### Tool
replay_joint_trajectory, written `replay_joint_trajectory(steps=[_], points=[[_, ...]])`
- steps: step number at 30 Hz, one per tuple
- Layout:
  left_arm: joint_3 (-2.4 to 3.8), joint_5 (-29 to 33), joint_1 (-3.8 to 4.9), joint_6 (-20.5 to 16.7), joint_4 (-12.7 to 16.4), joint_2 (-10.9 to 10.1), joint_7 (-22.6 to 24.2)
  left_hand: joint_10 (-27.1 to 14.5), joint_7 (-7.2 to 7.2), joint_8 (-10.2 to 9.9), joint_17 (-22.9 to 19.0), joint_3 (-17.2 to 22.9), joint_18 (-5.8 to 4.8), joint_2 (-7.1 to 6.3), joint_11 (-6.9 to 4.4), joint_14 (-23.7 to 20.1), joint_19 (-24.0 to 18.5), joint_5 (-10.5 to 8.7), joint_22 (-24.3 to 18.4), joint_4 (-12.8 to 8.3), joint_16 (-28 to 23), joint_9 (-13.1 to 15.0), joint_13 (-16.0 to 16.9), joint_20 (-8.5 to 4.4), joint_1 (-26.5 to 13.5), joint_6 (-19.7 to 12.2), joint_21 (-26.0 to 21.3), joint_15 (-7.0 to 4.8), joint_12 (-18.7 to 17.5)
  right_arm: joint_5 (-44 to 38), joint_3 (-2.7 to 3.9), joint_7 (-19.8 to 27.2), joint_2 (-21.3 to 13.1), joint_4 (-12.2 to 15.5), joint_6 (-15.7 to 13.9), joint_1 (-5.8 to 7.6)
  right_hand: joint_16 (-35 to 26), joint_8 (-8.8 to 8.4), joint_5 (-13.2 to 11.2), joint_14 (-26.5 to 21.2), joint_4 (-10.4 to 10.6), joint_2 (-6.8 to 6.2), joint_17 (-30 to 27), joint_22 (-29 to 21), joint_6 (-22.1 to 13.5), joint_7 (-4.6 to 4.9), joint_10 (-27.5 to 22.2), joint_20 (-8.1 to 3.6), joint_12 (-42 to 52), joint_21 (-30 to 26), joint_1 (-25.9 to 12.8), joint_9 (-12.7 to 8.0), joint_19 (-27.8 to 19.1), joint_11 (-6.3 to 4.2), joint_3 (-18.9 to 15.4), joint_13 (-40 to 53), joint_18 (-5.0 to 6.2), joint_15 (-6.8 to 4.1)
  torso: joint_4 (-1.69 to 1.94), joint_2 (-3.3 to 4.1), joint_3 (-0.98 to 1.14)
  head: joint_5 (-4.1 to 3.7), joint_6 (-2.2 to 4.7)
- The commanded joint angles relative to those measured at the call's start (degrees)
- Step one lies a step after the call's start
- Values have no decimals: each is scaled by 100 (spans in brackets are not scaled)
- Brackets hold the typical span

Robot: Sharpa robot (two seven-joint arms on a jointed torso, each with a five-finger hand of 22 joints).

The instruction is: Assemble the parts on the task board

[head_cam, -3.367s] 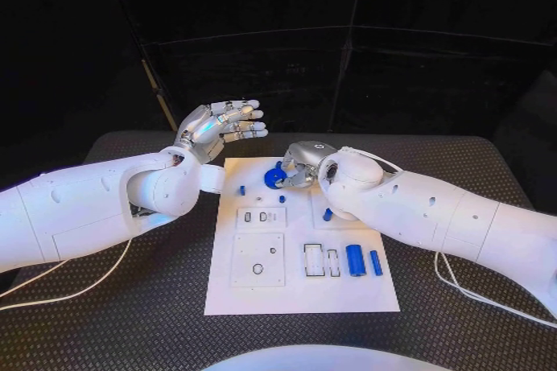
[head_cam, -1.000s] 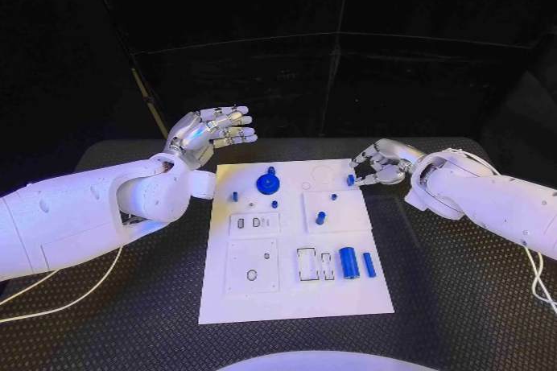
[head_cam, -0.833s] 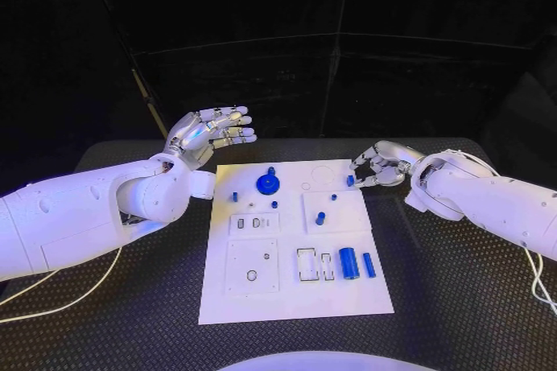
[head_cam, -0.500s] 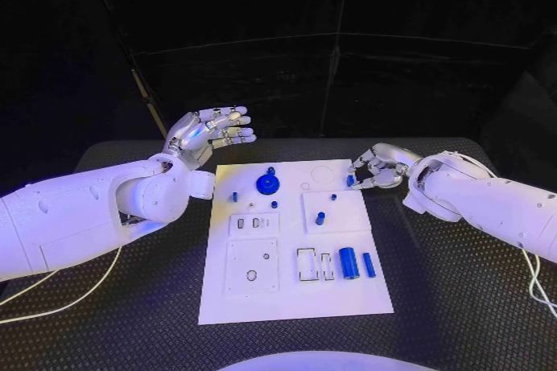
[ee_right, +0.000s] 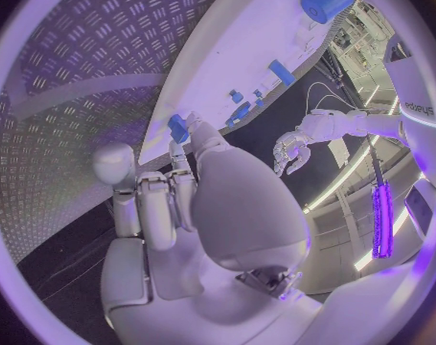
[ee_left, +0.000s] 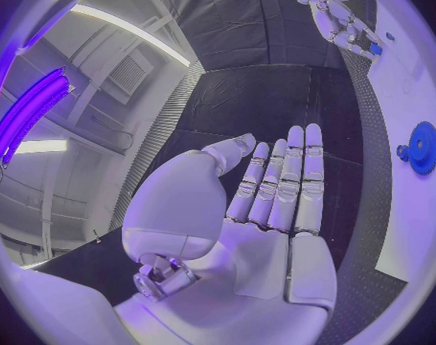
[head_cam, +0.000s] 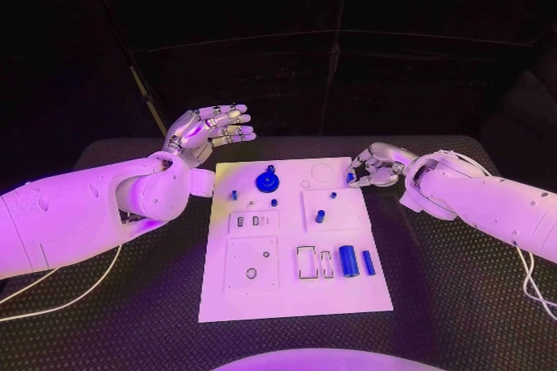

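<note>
Right robot hand (head_cam: 373,166) at the task board's far right corner (fingers curled).

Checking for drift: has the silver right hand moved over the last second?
Barely: the silver right hand holds a small blue part at the white task board's far right corner.

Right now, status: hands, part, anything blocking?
Left robot hand open, raised beyond the task board. Right robot hand pinching a small blue part at the board's far right corner. Nothing in the way.
</note>
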Motion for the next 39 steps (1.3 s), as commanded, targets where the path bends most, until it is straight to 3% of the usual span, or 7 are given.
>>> replay_joint_trajectory(steps=[1,14,29,39], points=[[4,-27,6,91,0,9,-19,38,210,-38,-8,20,66,-1,-1,45,32,-22,-10,-1,-18,1,-8,18,-55,34,-34,0,-32,-18,5,-35,16,-7,31,9,6,34,30,586,35,43,1379,4,48,-6,162,-6,35,28,-38,3,43,-55,16,847,-89,-20,-1,-2,0,2,-10],[3,-27,6,93,-3,6,-36,38,210,-39,-8,20,66,-2,-1,46,32,-22,-10,0,-20,1,-8,18,-56,34,-35,1,-34,-23,5,-73,57,-63,44,0,14,68,10,592,10,110,1403,41,175,-47,175,-29,49,48,-13,2,65,-91,83,862,-94,-48,-1,-8,0,36,-46],[1,-27,5,77,5,0,-48,38,216,-46,-10,17,66,-7,3,47,32,-25,-16,7,-32,0,-8,21,-70,29,-41,4,-43,-121,5,-129,135,-141,51,-14,22,72,-62,598,-20,193,1428,75,253,-71,183,-52,57,66,20,-8,87,-114,180,872,-102,-70,-1,-6,4,3,-80],[1,-27,5,76,4,0,-51,35,221,-52,-11,15,65,-8,6,48,31,-26,-21,14,-40,-1,-9,23,-80,24,-45,6,-51,-156,5,-138,171,-142,-29,-29,28,186,-118,602,-52,318,1449,114,558,-184,210,-105,81,88,34,21,115,-206,328,902,-106,-141,2,-9,1,-1,-90]])
